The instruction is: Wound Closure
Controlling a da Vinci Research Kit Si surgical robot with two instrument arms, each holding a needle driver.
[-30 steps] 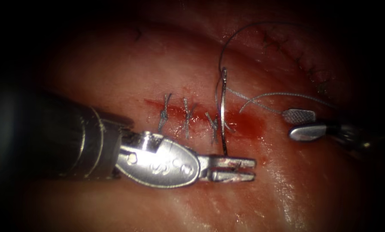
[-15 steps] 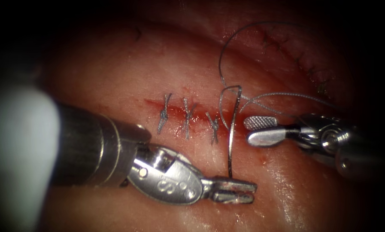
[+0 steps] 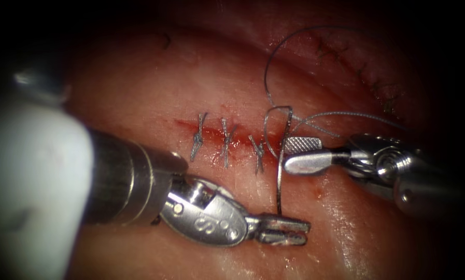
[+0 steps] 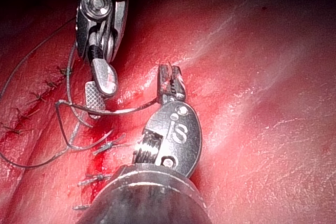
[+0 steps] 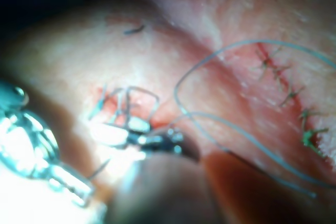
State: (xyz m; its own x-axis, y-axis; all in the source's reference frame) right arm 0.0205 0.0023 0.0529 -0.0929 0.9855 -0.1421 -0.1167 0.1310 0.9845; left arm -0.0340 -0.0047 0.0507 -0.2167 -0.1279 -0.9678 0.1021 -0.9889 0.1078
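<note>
The cut (image 3: 232, 139) runs across the tissue with red fluid along it and three knotted stitches (image 3: 226, 142). My left tool (image 3: 281, 231) lies below the cut, shut on the lower end of the curved needle (image 3: 280, 181). From there the needle rises over the cut just right of the third stitch and arches at its top, seemingly clear of the tissue. My right tool (image 3: 292, 151) comes in from the right, its open jaws set on either side of the needle's shaft. Dark thread (image 3: 273, 62) loops up from the needle's top. In the left wrist view the needle (image 4: 126, 109) spans from my left tool (image 4: 170, 80) toward the right tool (image 4: 97, 90).
An older row of dark stitches (image 3: 367, 72) runs along the tissue at the upper right. A pale thread (image 3: 346, 115) trails from near the needle's top toward the right, above the right tool's wrist. The left tool's thick shaft (image 3: 118, 181) covers the lower left.
The right tool has moved left, jaws open, up to the needle's shaft. The left tool slid forward and a little lower, turning the needle so its arch shows.
</note>
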